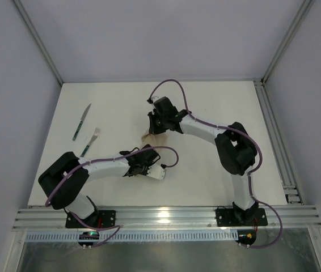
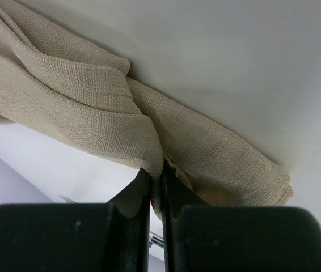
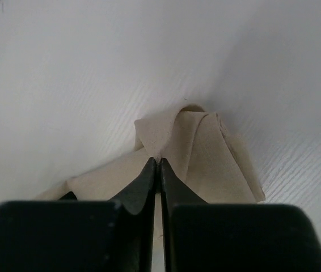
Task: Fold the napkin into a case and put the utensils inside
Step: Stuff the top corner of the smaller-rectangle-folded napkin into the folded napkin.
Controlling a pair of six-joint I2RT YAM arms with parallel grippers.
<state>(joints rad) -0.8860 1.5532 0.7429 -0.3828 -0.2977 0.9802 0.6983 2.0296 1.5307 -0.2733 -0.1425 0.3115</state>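
Jaws pressed together on cloth at mid-table. At far left, the teal-handled knife (image 1: 81, 122) and fork (image 1: 91, 141) lie near each other on the white table (image 1: 217, 107), the fork's handle end right beside the left arm. The left gripper (image 2: 156, 173) pinches a bunched fold of the beige napkin (image 2: 81, 96), which sits crumpled between both arms. The right gripper (image 3: 159, 164) nips its opposite edge.

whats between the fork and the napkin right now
Nothing. In the top view, the stretch of table between the fork and the bunched napkin is bare white.
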